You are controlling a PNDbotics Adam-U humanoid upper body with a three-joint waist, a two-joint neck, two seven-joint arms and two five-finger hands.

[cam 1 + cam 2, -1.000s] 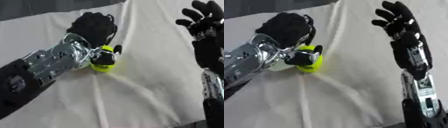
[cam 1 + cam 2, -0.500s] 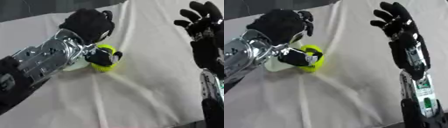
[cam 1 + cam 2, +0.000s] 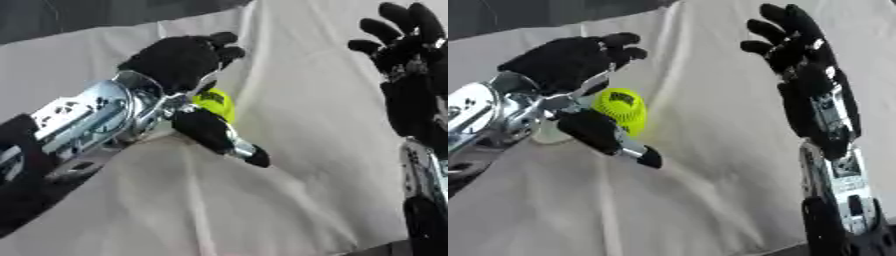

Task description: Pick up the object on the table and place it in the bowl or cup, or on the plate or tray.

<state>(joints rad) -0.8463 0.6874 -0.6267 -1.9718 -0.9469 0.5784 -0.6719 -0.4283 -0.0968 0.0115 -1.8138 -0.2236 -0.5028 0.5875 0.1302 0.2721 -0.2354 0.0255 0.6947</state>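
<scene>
A yellow-green ball [image 3: 620, 109] with a dark mark sits by my open left hand [image 3: 175, 60], which reaches in from the left above the white cloth. The fingers lie straight above the ball and the thumb [image 3: 214, 135] stretches out beneath it, so much of the ball is hidden in the left eye view. My right hand [image 3: 807, 85] is held upright at the right side, open, fingers spread, holding nothing and well apart from the ball. No bowl, cup, plate or tray shows plainly.
A creased white cloth [image 3: 262, 210] covers the table. A dark strip [image 3: 70, 15] lies past its far edge at the upper left. A pale rounded shape [image 3: 553, 134] peeks out beneath my left hand; I cannot make out what it is.
My left hand has opened, and its thumb has stretched out below the ball. The right hand has hardly moved.
</scene>
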